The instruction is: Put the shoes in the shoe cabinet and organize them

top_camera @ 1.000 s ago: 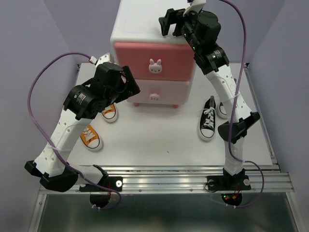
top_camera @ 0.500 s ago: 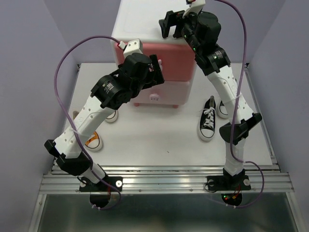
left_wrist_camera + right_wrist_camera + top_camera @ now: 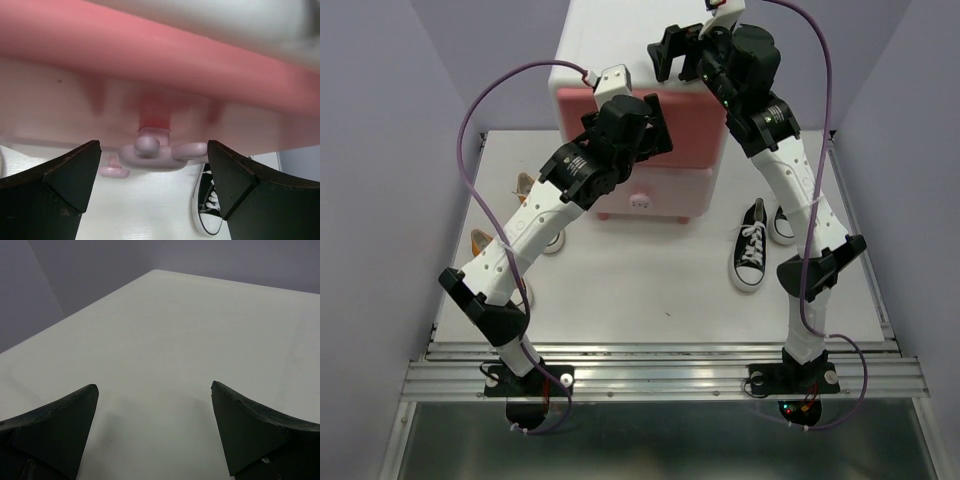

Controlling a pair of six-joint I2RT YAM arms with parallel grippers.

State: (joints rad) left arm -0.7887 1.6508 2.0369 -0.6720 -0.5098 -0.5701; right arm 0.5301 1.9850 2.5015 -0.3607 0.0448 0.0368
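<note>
The shoe cabinet (image 3: 610, 45) stands at the back of the table, with a deeper pink upper drawer (image 3: 698, 130) and a pale lower drawer (image 3: 665, 185). My left gripper (image 3: 655, 130) is open in front of the upper drawer. In the left wrist view its jaws (image 3: 154, 144) straddle a bunny knob (image 3: 147, 156) without touching it. My right gripper (image 3: 667, 50) is open and empty above the cabinet's white top (image 3: 165, 335). Two black shoes (image 3: 750, 255) (image 3: 780, 224) lie to the right of the cabinet. Two orange shoes (image 3: 525, 185) (image 3: 478, 241) lie to the left, mostly hidden by my left arm.
The lower drawer's knob (image 3: 640, 200) shows under my left gripper. Lilac walls close in the table on the left, right and back. A metal rail (image 3: 660, 365) runs along the near edge. One black shoe (image 3: 206, 212) shows below the knob in the left wrist view.
My left arm has swung from the cabinet's left side up and right to the front of the upper drawer, covering its knob. My right arm has stayed put.
</note>
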